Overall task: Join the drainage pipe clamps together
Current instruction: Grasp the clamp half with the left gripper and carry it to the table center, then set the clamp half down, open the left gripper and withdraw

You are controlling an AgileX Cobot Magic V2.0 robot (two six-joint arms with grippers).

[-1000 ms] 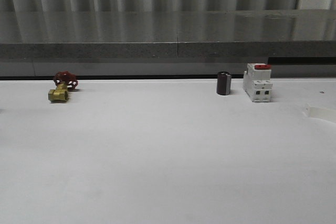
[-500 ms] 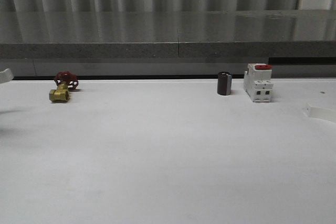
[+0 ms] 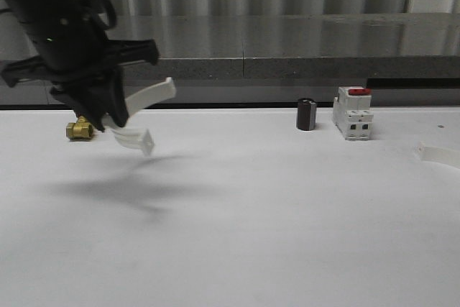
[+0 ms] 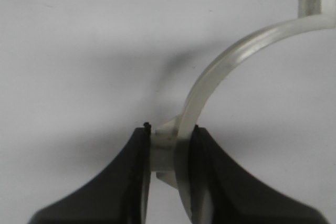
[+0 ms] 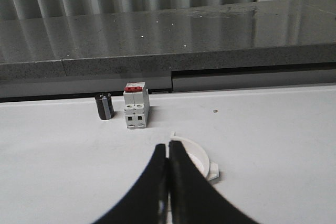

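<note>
I have the left arm's black fingers (image 4: 169,153) clamped on one white semicircular plastic drainage pipe clamp (image 3: 138,116), pinching it at its middle by the side lug. It hangs in the air above the counter (image 3: 237,221), toward the far left corner, casting a soft shadow below. From the left wrist camera I see it as a thin, slightly translucent curved band (image 4: 220,69) arcing away from the fingers to a squared end tab. In the front view both ends stick out of the gripper (image 3: 108,116), one up and rightward, one lower with a small boxy tab.

The second white half-ring clamp (image 5: 202,163) lies flat on the counter near its right edge, just beyond the right arm's fingers (image 5: 168,182), which are pressed together and hold nothing.

Along the far edge stand a small brass valve (image 3: 79,130), a dark cylinder (image 3: 306,114) and a white boxy breaker with a red top (image 3: 353,113).
</note>
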